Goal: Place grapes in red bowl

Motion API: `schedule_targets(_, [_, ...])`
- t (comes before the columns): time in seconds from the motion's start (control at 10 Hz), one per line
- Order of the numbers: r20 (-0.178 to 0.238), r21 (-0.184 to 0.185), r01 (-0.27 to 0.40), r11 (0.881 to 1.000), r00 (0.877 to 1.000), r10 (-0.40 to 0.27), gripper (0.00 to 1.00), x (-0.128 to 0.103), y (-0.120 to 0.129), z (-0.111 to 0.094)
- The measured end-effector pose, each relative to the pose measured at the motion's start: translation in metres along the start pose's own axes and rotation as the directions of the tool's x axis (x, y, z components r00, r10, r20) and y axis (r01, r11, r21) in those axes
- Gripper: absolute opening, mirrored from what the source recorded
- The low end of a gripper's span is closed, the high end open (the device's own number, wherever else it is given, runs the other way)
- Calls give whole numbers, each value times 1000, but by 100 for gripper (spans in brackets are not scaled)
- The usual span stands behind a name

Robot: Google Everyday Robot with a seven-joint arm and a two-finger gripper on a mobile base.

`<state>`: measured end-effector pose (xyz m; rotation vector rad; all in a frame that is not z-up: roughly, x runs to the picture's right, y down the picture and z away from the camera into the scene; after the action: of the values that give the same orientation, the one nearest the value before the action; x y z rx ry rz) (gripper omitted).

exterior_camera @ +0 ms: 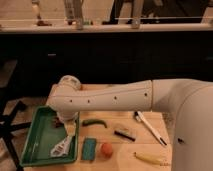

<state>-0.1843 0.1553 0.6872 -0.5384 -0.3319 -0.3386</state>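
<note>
My white arm reaches from the right across the wooden table [165,122], its thick joint hanging over the far end of a green tray [34,145]. The gripper [64,121] points down from that joint into the tray's far right corner. A dark lump [56,123] right beside it may be the grapes; most of it is covered by the gripper. The red bowl is hidden behind the arm.
A green pepper [95,122], a black brush [124,133], a white utensil [150,128], a teal sponge [89,148], an orange ball [106,148] and a yellow banana [150,157] lie on the table. A pale object [62,146] lies in the tray. A chair [7,127] stands at the left.
</note>
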Motion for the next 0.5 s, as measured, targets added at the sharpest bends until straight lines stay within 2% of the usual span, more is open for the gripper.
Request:
schedule_targets(0.3, [0,0,-3,1000,1000,3,80,1,0,0])
schedule_targets(0.5, [18,8,-13,1000,1000,13,80,0,-1,1])
